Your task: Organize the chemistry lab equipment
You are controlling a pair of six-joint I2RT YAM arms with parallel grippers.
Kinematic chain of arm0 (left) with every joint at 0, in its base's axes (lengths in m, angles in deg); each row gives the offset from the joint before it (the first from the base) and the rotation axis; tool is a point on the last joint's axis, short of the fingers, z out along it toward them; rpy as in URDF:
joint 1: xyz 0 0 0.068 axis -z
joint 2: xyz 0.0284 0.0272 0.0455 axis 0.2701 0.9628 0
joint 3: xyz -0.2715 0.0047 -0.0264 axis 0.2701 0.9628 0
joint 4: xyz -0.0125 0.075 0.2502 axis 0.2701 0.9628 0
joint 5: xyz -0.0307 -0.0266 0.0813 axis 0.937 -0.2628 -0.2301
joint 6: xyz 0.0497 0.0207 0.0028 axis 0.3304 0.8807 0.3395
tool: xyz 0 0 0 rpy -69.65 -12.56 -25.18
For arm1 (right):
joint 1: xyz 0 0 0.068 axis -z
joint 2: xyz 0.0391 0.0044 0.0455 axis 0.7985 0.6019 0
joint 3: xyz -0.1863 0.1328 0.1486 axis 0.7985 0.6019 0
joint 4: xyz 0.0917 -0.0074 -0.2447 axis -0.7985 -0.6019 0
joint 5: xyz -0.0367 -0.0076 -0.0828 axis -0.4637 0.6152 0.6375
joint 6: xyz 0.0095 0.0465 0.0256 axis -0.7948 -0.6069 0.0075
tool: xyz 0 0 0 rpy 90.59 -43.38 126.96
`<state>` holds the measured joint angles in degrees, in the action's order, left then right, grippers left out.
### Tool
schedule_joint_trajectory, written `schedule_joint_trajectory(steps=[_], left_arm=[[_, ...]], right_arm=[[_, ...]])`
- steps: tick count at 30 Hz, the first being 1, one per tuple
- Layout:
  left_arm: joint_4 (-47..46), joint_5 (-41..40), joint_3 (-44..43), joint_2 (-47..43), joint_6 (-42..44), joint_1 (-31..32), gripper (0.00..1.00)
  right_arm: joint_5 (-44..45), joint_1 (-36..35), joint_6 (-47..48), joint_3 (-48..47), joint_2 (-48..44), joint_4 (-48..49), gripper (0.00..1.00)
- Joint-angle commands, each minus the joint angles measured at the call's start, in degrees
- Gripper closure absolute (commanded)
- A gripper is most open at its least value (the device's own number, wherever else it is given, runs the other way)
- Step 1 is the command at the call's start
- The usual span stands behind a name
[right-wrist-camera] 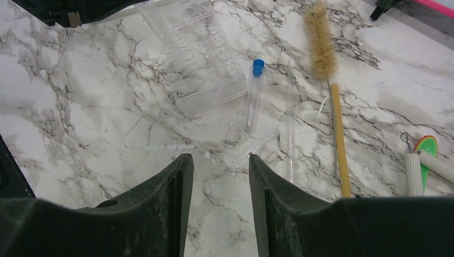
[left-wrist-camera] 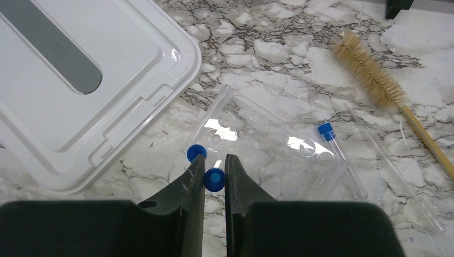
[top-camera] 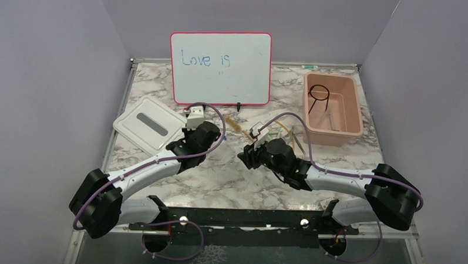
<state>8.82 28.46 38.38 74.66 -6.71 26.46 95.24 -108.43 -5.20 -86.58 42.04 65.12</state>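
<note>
Left gripper (left-wrist-camera: 214, 159): jaws pinching a blue-capped tube (left-wrist-camera: 214, 180) at the edge of the clear rack (left-wrist-camera: 267, 144). Right gripper (right-wrist-camera: 217, 158): jaws spread above the marble bench (right-wrist-camera: 80, 107), near a second blue-capped tube (right-wrist-camera: 252, 96)

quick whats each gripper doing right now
Left gripper: closed on a blue-capped tube.
Right gripper: open, holding nothing.
</note>
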Motion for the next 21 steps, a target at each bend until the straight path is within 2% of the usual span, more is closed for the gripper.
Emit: schedule_joint_trajectory(steps=[1, 21], left_arm=[[-0.4, -2.6, 0.6, -0.2, -1.0, 0.3, 0.88], [-2.8, -2.3, 2.2, 2.0, -1.2, 0.2, 0.83]], right_arm=[[1.9, -0.1, 0.5, -0.7, 0.8, 0.8, 0.53], [1.4, -0.1, 0.6, -1.3, 1.7, 0.7, 0.53]])
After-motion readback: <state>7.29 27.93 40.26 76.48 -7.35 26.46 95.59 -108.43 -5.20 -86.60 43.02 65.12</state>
